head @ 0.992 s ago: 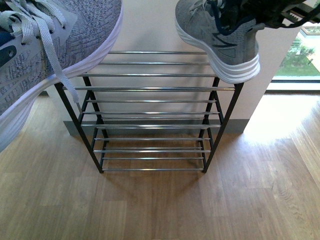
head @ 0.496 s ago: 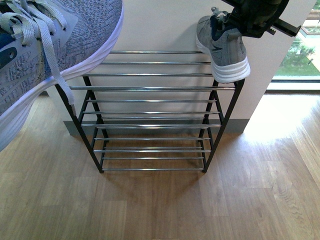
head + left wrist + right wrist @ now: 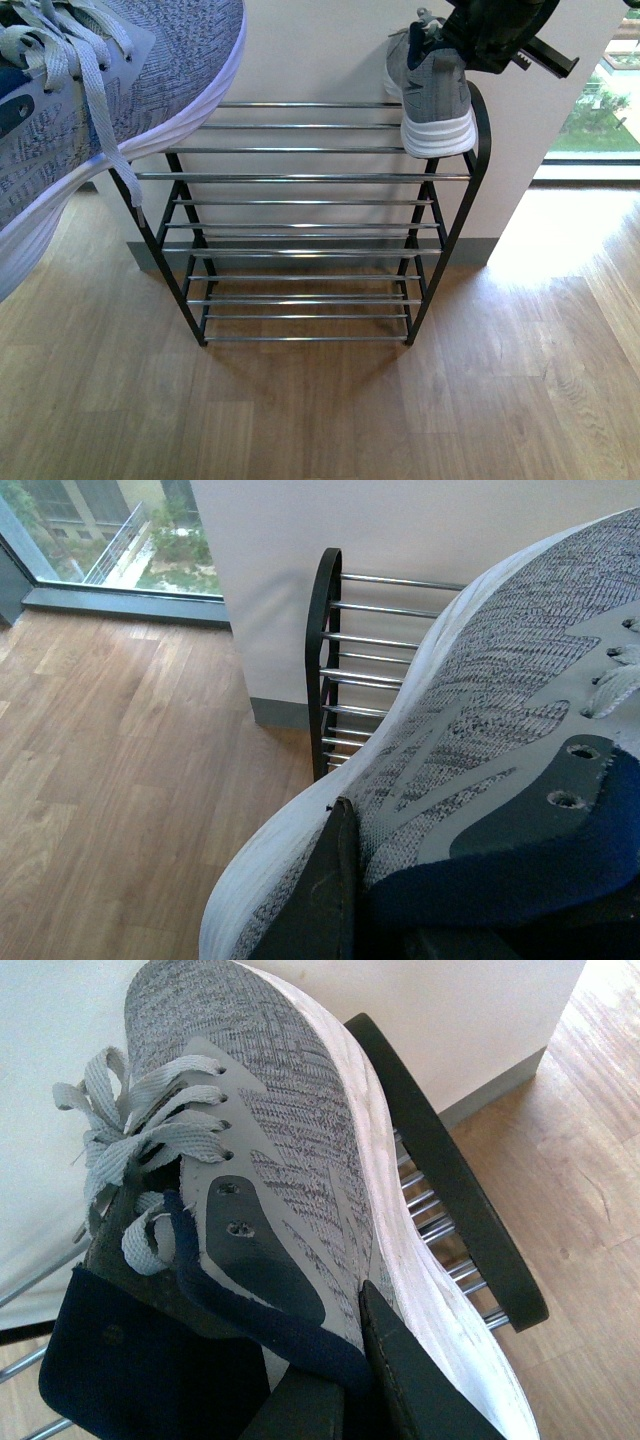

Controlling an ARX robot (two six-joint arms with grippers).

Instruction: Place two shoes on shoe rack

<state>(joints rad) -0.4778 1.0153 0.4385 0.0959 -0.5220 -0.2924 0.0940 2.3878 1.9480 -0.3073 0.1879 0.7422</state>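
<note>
The left shoe (image 3: 120, 90), grey knit with a white sole, hangs close to the camera at the upper left, its lace dangling before the shoe rack (image 3: 300, 177). In the left wrist view my left gripper (image 3: 400, 880) is shut on this shoe's (image 3: 480, 710) collar, one dark finger (image 3: 320, 890) pressed to its side. The right shoe (image 3: 435, 95) sits at the right end of the rack's top tier, heel toward the camera, under my right gripper (image 3: 495, 30). The right wrist view shows that gripper (image 3: 330, 1360) shut on the shoe's (image 3: 290, 1130) navy collar, beside the rack's black side frame (image 3: 450, 1200).
The rack stands against a white wall (image 3: 310, 50) on a wooden floor (image 3: 320, 410). A floor-level window (image 3: 595, 120) lies to the right of the wall. Lower tiers of chrome bars (image 3: 305, 300) hold nothing.
My right gripper has carried the right shoe left and down, from above the rack's right corner onto the right end of the top tier. The left shoe has not moved.
</note>
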